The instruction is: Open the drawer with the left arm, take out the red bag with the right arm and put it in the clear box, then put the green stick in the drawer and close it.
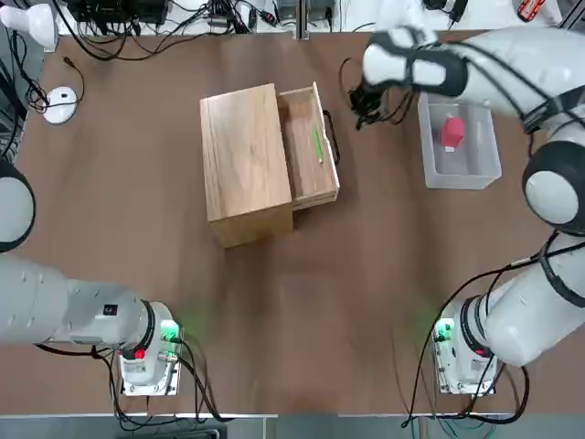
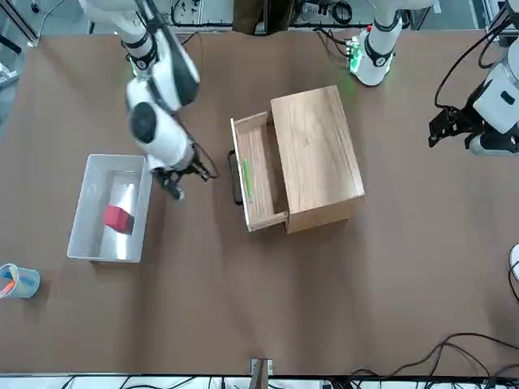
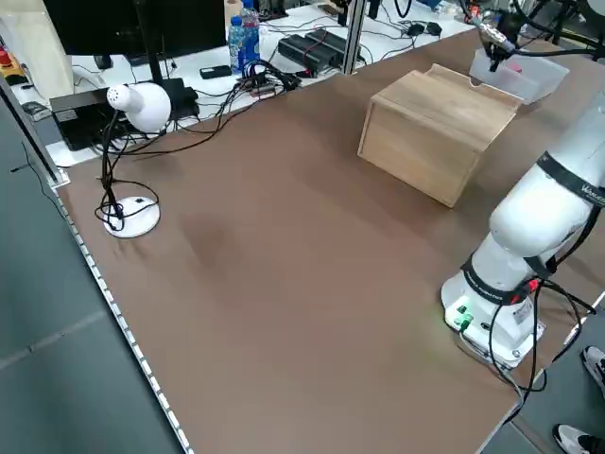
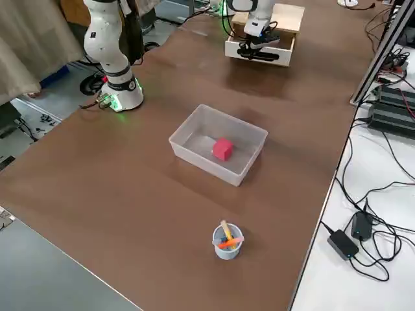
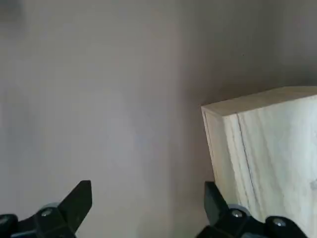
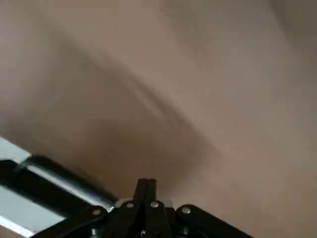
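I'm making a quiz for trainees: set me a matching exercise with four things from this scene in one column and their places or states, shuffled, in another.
Things:
1. Red bag
2. Green stick
3. Drawer
4. Right claw

Places or states:
A. Pulled open
B. Shut, near the handle
C. Inside the clear box
D. Lying in the drawer

Pairs: 1-C, 2-D, 3-A, 4-B

right gripper (image 6: 147, 186) shut, nothing between fingertips — wrist bent above it; left gripper (image 5: 148, 198) wide open, fingers well apart
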### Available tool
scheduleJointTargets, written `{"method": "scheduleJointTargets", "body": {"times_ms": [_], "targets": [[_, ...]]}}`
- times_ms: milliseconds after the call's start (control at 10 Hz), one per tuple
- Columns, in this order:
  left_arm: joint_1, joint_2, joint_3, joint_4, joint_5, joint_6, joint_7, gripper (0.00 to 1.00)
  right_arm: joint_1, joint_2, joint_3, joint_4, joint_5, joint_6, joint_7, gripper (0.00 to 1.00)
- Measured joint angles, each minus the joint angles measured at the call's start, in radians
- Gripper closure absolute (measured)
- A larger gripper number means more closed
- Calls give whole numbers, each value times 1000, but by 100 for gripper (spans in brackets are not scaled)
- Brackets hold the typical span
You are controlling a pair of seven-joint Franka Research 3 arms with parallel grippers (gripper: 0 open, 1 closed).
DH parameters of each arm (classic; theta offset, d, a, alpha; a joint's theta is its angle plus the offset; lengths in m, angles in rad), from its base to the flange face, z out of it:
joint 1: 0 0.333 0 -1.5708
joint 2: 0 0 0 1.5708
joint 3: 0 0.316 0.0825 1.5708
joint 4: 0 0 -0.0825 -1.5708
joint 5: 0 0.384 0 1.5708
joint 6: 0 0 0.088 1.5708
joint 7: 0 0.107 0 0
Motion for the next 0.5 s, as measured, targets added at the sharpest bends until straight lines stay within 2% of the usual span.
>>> {"method": "scheduleJointTargets", "body": {"times_ms": [100, 200, 500], "targets": [[0, 1, 0, 0, 0, 0, 0, 0, 57, 44, -1, -2, -2, 74, 79, 99], [0, 2, 0, 0, 1, -3, 0, 0, 73, 52, -15, -1, -7, 83, 113, 99], [0, 5, 0, 0, 1, -12, 0, 0, 74, 50, -16, -3, -2, 86, 150, 99]]}}
